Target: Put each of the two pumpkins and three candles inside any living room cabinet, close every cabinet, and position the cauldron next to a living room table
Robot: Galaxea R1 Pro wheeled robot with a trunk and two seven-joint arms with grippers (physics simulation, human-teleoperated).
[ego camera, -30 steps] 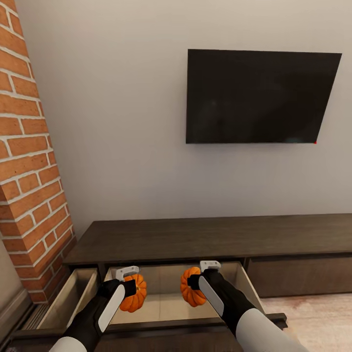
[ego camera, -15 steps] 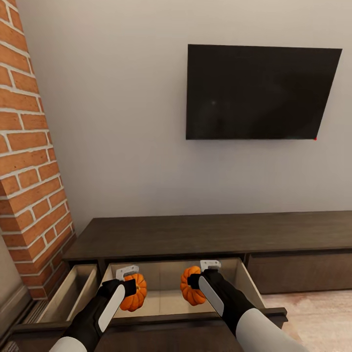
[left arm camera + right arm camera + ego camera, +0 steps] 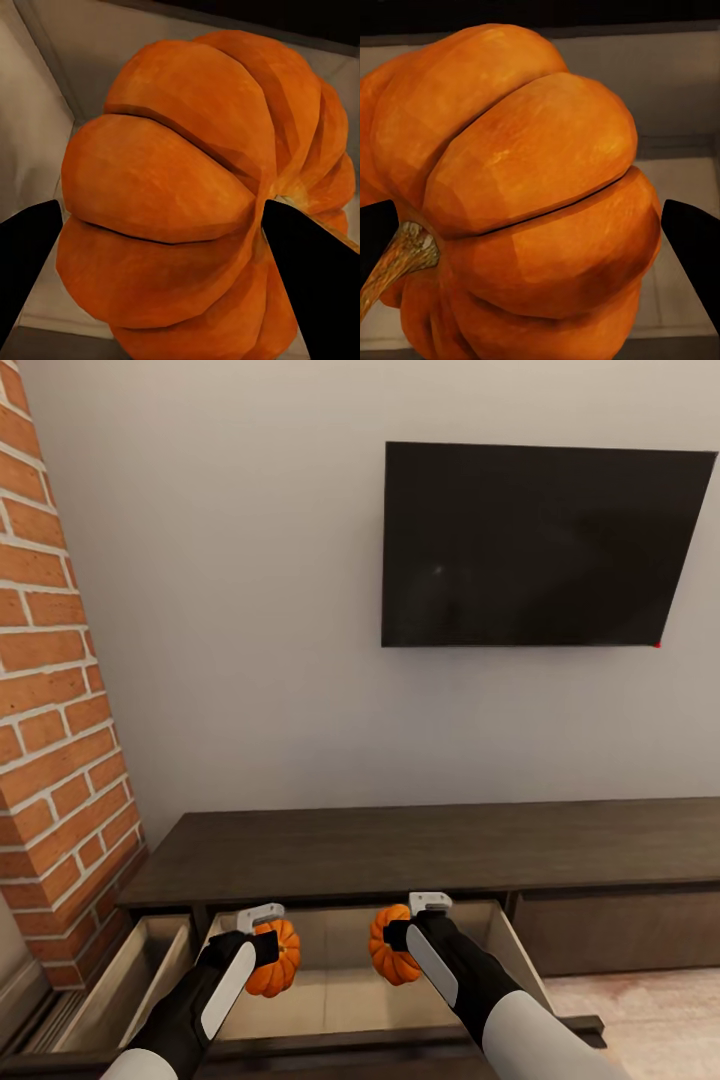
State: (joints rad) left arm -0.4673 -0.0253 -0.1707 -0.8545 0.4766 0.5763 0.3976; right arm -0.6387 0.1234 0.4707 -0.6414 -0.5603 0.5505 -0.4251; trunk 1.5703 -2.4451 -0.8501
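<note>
Your left gripper (image 3: 262, 942) clamps one pumpkin (image 3: 274, 958), your right gripper (image 3: 398, 937) the other pumpkin (image 3: 392, 946), both above the cabinet's open drawer (image 3: 340, 985). They look rigid and smooth; grip across the ribs.

left pincer (image 3: 262, 942): clamped, arm forward | right pincer (image 3: 400, 930): clamped, arm forward

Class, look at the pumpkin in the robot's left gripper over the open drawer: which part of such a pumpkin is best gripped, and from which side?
Grip the left pumpkin across its ribbed belly, as the left gripper does, approaching side-on. The round body offers two opposed faces; in the left wrist view one finger sits on the outer flank, the other at the stem, partly covering it.
</note>
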